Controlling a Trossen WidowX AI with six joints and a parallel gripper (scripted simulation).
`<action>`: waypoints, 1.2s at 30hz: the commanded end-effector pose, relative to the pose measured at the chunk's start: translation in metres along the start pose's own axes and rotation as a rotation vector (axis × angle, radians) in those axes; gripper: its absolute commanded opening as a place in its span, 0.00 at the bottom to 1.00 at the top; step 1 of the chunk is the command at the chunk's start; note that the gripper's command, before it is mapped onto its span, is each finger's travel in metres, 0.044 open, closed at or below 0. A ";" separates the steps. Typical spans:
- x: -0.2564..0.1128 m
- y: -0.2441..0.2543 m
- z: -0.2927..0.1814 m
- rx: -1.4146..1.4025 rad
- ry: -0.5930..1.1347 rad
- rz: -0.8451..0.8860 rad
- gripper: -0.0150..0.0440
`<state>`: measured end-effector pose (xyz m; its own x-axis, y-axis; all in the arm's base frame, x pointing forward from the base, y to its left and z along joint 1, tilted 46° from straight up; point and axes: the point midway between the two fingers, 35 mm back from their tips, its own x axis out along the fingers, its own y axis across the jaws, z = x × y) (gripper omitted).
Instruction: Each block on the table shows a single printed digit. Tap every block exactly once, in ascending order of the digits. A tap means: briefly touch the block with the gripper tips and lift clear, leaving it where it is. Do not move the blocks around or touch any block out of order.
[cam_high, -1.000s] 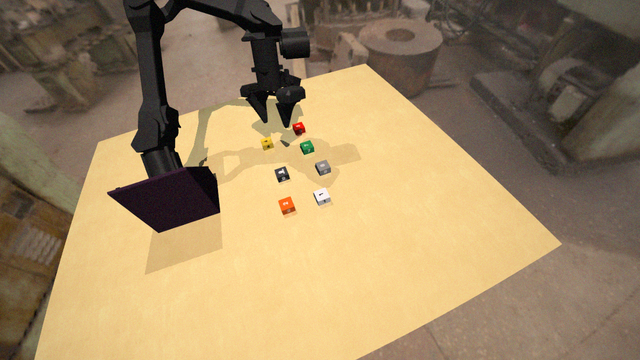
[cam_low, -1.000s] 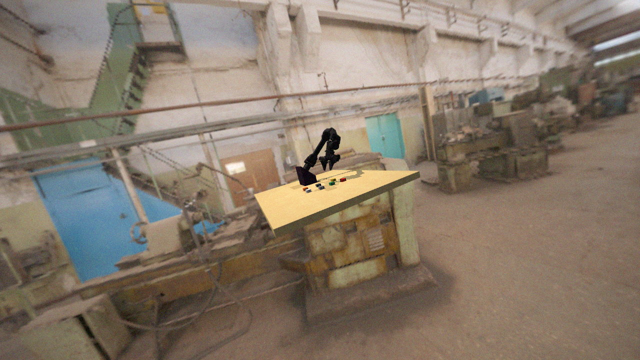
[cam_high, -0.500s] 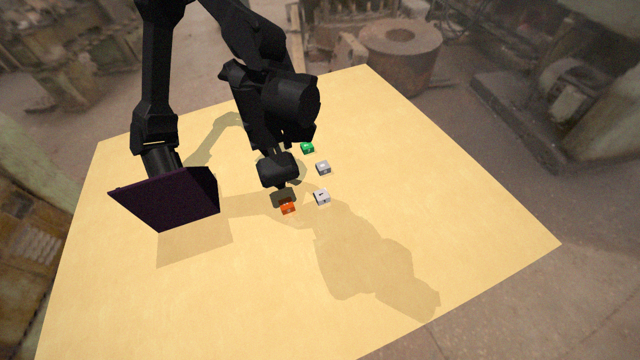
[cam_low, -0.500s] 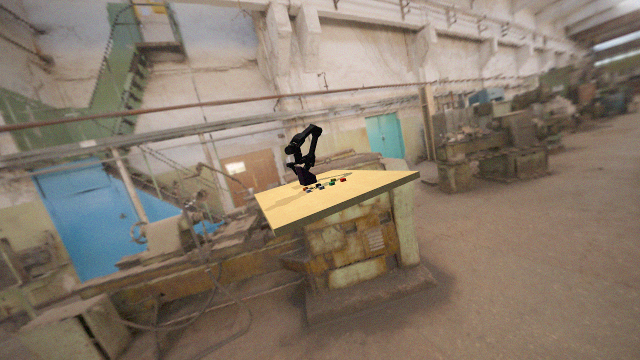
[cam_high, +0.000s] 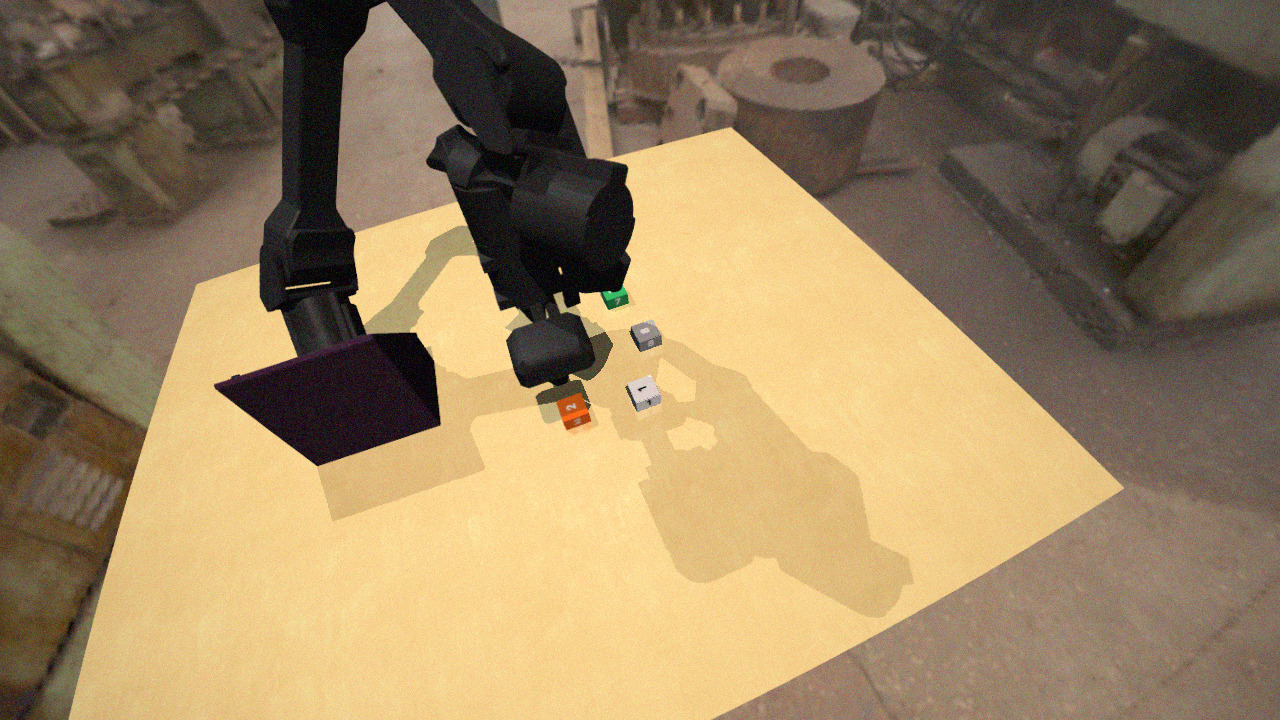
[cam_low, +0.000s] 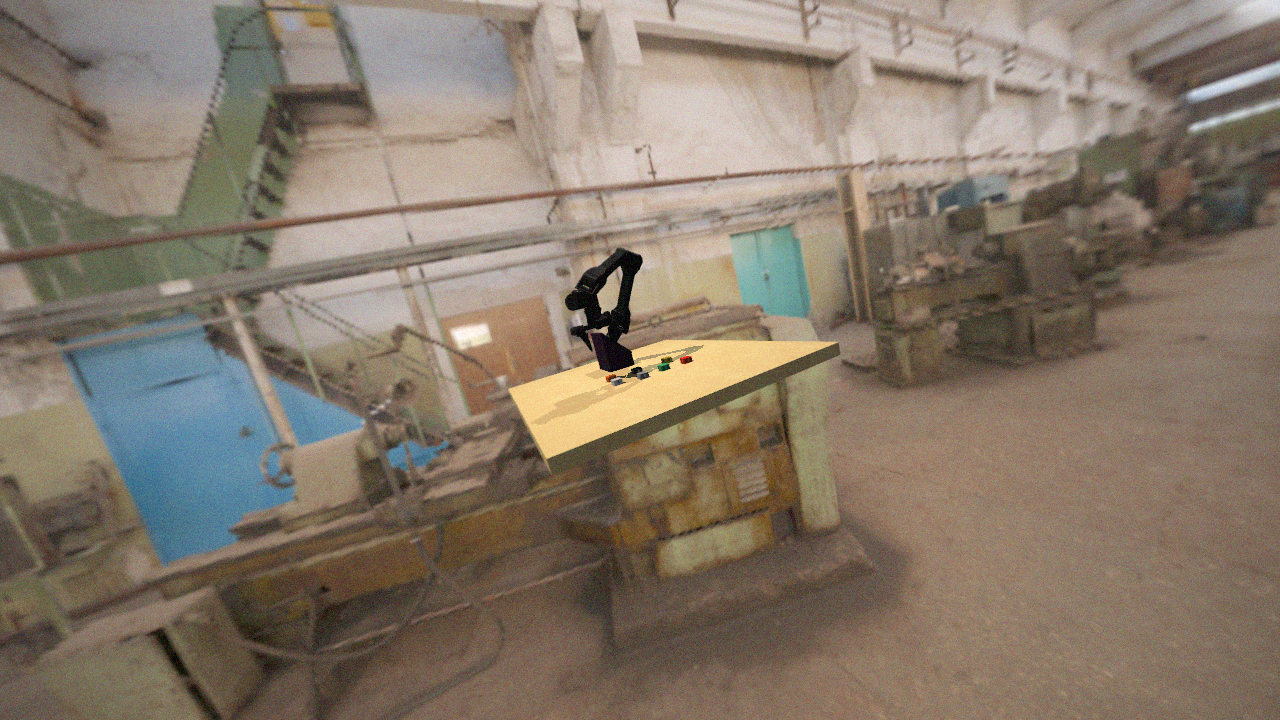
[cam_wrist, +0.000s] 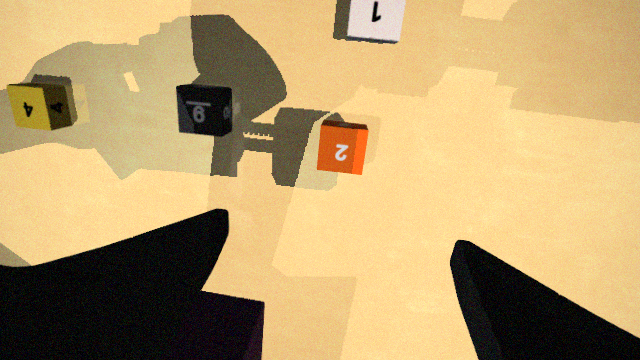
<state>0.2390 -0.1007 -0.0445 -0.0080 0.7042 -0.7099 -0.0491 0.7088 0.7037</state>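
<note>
My gripper (cam_wrist: 339, 236) is open and empty, above the table. In the wrist view the orange block 2 (cam_wrist: 337, 149) (cam_high: 572, 411) (cam_low: 610, 377) lies just beyond the gap between the fingertips, untouched. The white block 1 (cam_wrist: 375, 19) (cam_high: 642, 392) (cam_low: 617, 382) is farther up. The black block (cam_wrist: 204, 111) shows an underlined 6, upside down. The yellow block 4 (cam_wrist: 30, 107) is at the far left. The green block 7 (cam_high: 614, 298) (cam_low: 663, 366) and a grey block (cam_high: 646, 334) (cam_low: 642, 375), its digit perhaps 8, are outside the wrist view. A red block (cam_low: 686, 360) shows no readable digit.
A dark purple slanted box (cam_high: 331, 402) (cam_low: 613, 352) stands near the arm, left of the orange block in the top view; part of it shows behind the left finger in the wrist view. The arm shades parts of the yellow table (cam_high: 358, 608) (cam_low: 716, 376).
</note>
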 end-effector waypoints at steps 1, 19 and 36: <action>0.000 0.000 0.001 -0.005 -0.004 0.002 0.93; 0.000 0.093 0.020 -0.005 -0.004 0.008 0.93; -0.001 0.102 0.021 -0.004 -0.004 0.004 0.93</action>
<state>0.2540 -0.0340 0.0215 -0.0065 0.7063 -0.7079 -0.0559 0.7065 0.7055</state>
